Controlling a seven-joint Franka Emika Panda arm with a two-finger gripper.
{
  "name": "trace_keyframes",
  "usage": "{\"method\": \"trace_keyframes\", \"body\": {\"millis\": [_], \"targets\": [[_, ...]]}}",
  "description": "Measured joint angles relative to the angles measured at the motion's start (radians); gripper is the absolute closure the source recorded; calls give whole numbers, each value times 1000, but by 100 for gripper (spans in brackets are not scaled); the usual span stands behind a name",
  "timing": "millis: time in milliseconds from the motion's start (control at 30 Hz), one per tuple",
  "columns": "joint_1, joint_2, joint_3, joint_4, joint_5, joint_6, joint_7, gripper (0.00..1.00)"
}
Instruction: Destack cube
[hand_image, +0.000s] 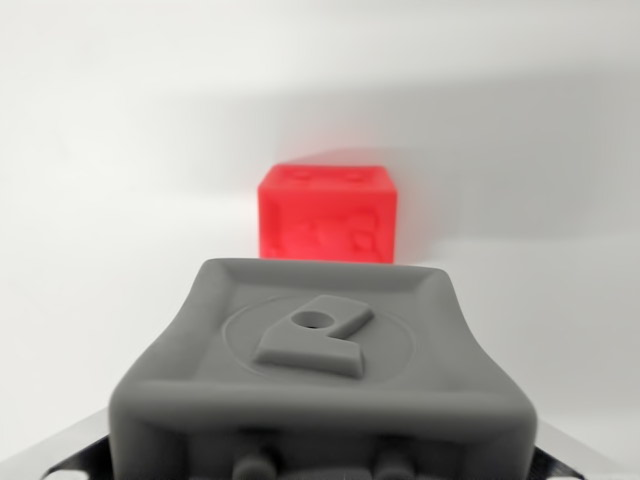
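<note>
Whiteness fills the wrist view's left from nine o'clock up to eleven, a bare pale surface (90, 200) and nothing on it for you. Slide your eye toward centre and here's the big player: a grey moulded block (320, 370) filling the six o'clock half of the frame, rounded rim, raised emblem with a small hole on top. It sits very close to the lens, and you can't tell from here whether it's a second cube or part of the mount.

Just past its far edge, at twelve o'clock from that emblem, there's your red cube (328, 212), upright on the white surface, apart from the grey piece as far as this angle shows. The cube's face carries shallow embossed marks, and its edges are softened.

Handling, as a judgement: it looks like hard printed plastic, light, stiff, not fragile, a little slick on the flat faces. You'd want to pinch it across the two plain side faces, low enough to stay square, not on the rounded corners.

On the wrist view's right, three o'clock, a soft shadow and more white. The gripper fingers are partly visible in the bottom corners, either side of the grey block, so spread, not pressed together.
</note>
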Motion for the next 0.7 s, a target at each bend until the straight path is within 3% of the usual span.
{"method": "trace_keyframes", "body": {"millis": [233, 700], "targets": [[0, -36, -2, 4, 0, -35, 0, 100], [-24, -17, -20, 0, 2, -23, -1, 100]]}}
